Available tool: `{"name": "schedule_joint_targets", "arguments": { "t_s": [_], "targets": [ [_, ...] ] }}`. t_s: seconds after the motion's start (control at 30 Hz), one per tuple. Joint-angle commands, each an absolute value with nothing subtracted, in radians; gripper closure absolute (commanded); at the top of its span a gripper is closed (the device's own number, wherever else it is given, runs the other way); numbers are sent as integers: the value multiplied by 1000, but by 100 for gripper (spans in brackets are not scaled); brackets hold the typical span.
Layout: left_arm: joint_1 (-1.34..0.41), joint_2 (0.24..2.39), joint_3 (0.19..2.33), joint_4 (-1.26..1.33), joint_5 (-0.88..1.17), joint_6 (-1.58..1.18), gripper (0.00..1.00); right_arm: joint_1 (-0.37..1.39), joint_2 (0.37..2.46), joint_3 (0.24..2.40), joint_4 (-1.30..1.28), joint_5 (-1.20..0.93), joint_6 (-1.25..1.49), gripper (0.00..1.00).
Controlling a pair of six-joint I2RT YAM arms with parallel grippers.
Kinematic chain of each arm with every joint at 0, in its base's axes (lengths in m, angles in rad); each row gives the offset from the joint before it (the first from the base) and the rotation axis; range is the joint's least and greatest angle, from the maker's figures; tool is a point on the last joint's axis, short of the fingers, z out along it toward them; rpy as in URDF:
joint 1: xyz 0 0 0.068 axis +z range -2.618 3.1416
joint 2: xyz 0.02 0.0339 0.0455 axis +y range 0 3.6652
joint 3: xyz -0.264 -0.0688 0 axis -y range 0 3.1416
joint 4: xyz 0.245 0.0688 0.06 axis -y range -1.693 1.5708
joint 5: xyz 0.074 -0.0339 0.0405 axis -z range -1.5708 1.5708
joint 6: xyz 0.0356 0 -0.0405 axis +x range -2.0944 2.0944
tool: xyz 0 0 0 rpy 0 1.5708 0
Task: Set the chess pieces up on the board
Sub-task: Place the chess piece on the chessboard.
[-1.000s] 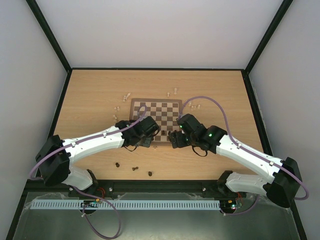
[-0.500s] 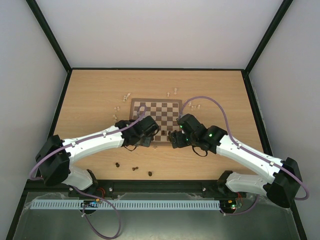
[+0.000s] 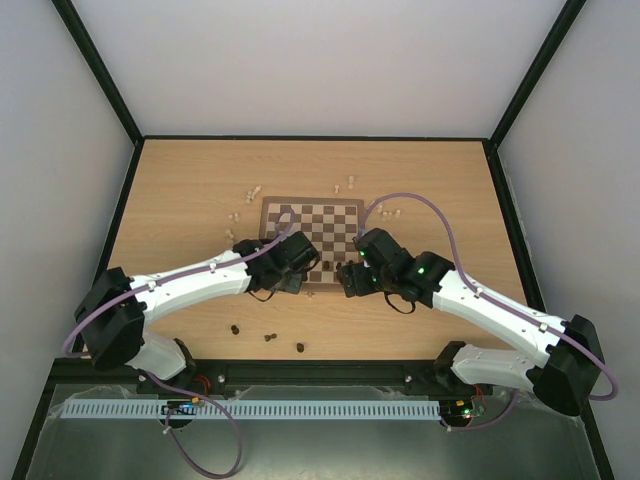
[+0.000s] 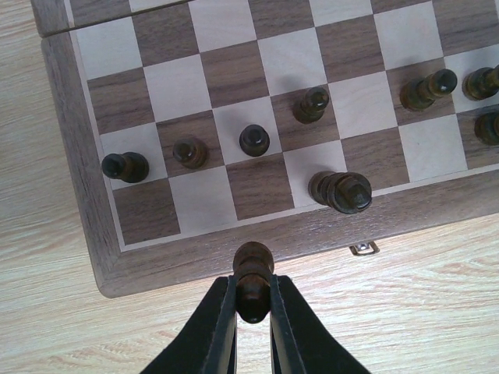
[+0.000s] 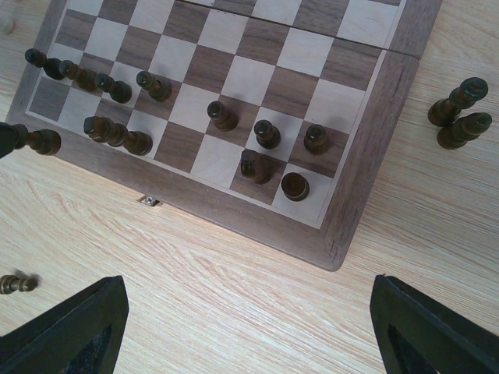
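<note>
The board (image 3: 320, 214) lies mid-table with several dark chess pieces (image 4: 254, 139) standing on its two near rows. My left gripper (image 4: 253, 282) is shut on a dark chess piece (image 4: 253, 269). It holds the piece above the board's near border (image 4: 179, 253), close to the near-left corner. From above, that gripper (image 3: 290, 275) sits at the board's near edge. My right gripper (image 5: 249, 327) is open and holds nothing. It hangs over bare table just in front of the board's near-right corner (image 5: 335, 253), beside several dark pieces (image 5: 267, 134) on that end.
Two dark pieces (image 5: 460, 113) stand off the board to its right, and one lies on the table at left (image 5: 15, 283). Three dark pieces (image 3: 270, 337) lie near the arm bases. Pale pieces (image 3: 253, 190) are scattered behind and beside the board. A small metal clasp (image 4: 363, 248) sticks out of the near edge.
The left arm has shifted slightly, carrying its held piece a little along the board's near edge. The right arm has not moved.
</note>
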State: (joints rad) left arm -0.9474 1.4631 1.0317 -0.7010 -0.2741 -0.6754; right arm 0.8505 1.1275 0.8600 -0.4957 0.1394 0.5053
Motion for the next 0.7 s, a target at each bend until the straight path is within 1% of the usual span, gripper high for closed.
{"name": "schedule_joint_targets", "arguments": {
  "t_s": [0.0,0.3,0.5,0.67],
  "targets": [
    [-941,1495,1071,-702,-295,-656,92,847,1112,847,-520,147,506,15],
    [-937,1566,1098,-678,-304,-637,90,847,1112,847,-520,149,506,14],
    [-921,1596,1097,-656,-299,-629,87,847,1110,847,-518,147,505,14],
    [-915,1603,1089,-642,-297,-625,86,847,1112,845,-518,149,505,14]
  ]
}}
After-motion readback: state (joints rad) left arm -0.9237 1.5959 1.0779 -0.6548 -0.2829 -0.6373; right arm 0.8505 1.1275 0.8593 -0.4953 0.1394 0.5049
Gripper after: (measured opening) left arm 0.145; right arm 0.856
